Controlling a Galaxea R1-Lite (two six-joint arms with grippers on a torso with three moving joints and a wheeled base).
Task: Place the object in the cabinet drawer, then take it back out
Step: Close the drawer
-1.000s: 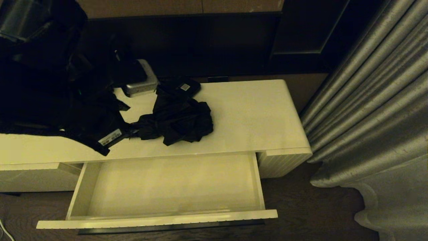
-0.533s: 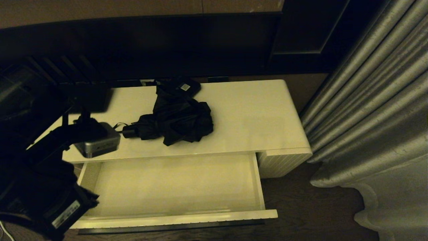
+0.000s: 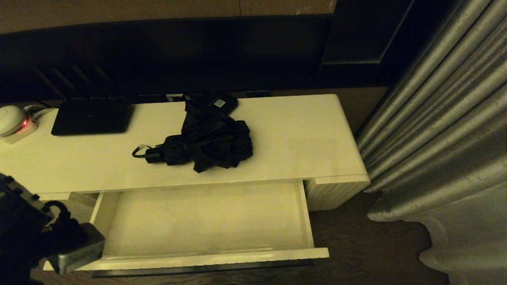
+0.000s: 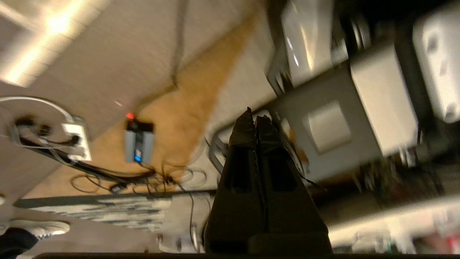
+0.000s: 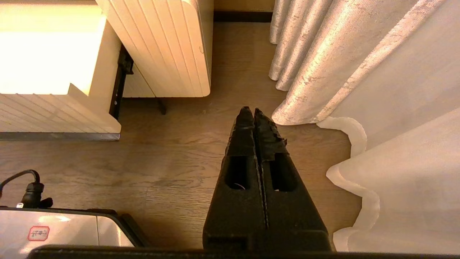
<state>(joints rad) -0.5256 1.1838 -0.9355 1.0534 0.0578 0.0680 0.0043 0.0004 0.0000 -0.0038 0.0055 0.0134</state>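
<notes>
rumpled black umbrella (image 3: 206, 144) on cabinet top (image 3: 301, 138) | ribbed drawer (image 3: 206, 221) – smooth inside | both grippers pinched closed – nothing held

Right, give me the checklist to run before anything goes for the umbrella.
1. Drawer pulled out, nothing in it: ok.
2. Umbrella on the cabinet top, nothing on top of it: ok.
3. Umbrella handle and wrist loop exposed on the side toward the left arm: ok.
4. Left gripper open for a grasp: not ok, fingers shut and nothing between them.
5. Left arm near the umbrella: not ok, it sits low at the drawer's left front corner.
6. Right gripper out of the way: ok, shut, over the floor by the curtain.
</notes>
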